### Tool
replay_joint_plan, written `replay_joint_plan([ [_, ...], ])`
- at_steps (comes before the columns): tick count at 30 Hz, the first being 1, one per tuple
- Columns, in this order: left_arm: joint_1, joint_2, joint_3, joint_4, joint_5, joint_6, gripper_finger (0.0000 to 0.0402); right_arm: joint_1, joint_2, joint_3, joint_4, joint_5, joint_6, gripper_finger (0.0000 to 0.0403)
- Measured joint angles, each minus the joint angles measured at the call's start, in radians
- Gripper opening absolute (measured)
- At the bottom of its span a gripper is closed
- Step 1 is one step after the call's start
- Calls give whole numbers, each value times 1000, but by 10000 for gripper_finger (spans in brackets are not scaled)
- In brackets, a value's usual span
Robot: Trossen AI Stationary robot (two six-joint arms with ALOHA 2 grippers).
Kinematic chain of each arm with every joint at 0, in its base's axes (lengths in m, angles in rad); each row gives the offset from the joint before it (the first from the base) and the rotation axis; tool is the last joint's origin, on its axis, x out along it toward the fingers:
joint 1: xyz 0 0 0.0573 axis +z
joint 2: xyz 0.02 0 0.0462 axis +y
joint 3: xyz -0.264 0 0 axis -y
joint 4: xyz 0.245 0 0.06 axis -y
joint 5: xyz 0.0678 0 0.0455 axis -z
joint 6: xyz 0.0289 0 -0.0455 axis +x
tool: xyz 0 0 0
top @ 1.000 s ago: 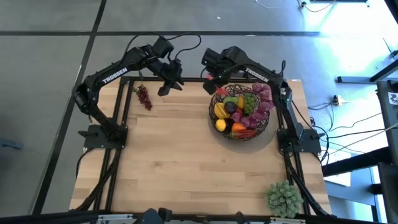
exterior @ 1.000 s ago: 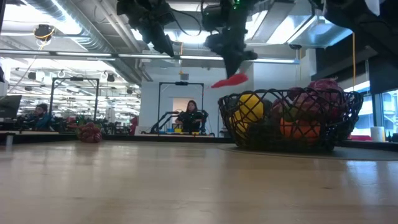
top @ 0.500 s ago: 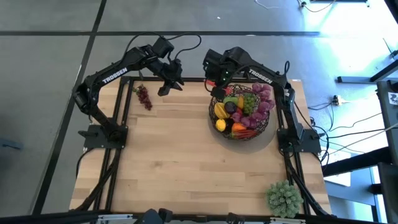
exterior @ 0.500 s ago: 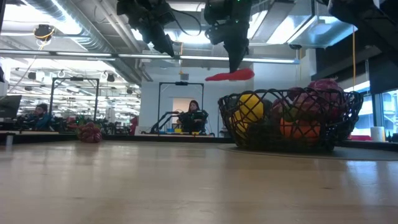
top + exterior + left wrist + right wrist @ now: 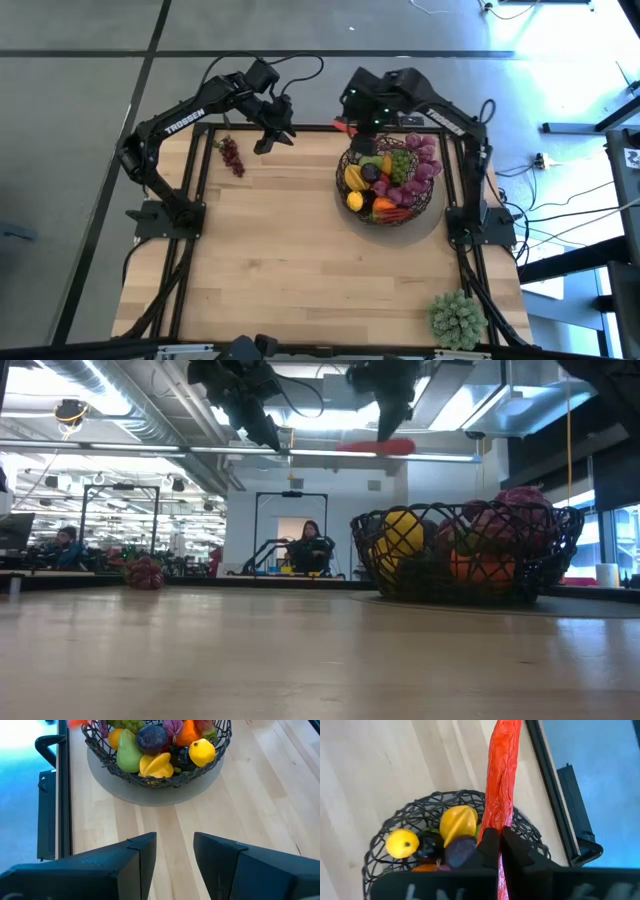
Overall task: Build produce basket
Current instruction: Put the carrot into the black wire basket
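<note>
Wrinkled red chilli (image 5: 502, 780) held high over the open-weave wire basket (image 5: 432, 200).
Right gripper (image 5: 499, 837) pinches the chilli; left gripper (image 5: 174, 851) hangs part-open, empty, far left.

Basket (image 5: 150, 777) rim cut by frame edge

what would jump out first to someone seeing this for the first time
The round dark wire basket, heaped with bright fruit, sits at the table's far right. Above its far rim the right gripper is shut on a long red chilli. A dark red grape bunch lies alone far left.
</note>
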Motion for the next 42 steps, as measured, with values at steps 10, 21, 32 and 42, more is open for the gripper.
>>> replay_joint_plan([
  [10, 0, 0, 0, 2, -1, -1, 121, 3, -199, -409, 7, 67, 18, 0],
  [21, 0, 0, 0, 3, -1, -7, 121, -45, -205, -694, 278, 251, -336, 0],
  [32, 0, 0, 0, 3, -1, -10, 121, -68, -201, -806, 389, 225, -482, 0],
  [42, 0, 0, 0, 3, -1, -11, 121, -69, -201, -816, 435, 236, -495, 12],
])
